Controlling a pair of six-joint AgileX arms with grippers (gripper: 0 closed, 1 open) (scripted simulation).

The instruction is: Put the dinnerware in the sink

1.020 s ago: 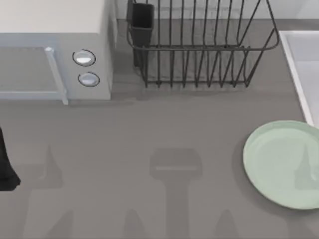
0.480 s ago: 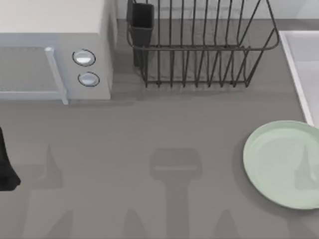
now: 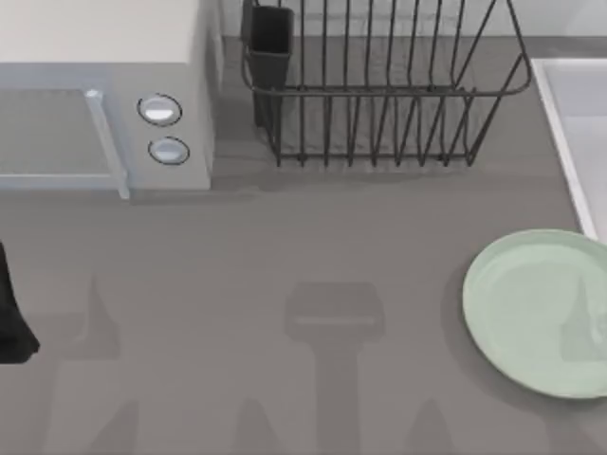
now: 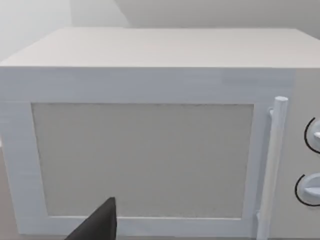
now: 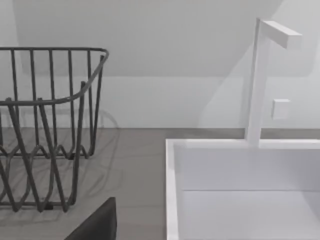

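Change: none across the last second, arms not yet committed | my left arm [image 3: 11, 313] sat parked at the table's left edge, right unseen; fingers' spread I cannot tell | plate [image 3: 539, 311] lay flat at the right edge, untouched | sink [image 3: 572, 123] beyond, right far corner, awaiting it.

Top view: the mint plate [image 3: 536, 313] lies flat on the grey table [image 3: 285, 275] out at four o'clock, its right side cut by the frame. Just above it, at two o'clock, the sink [image 3: 574, 133] shows its pale rim, close to the plate. At twelve o'clock stands the black wire rack [image 3: 379, 95] with a dark cup [image 3: 270, 38] on its left end. The white microwave [image 3: 104, 95] fills ten o'clock. A black bit of the left arm [image 3: 11, 318] pokes in at eight o'clock.
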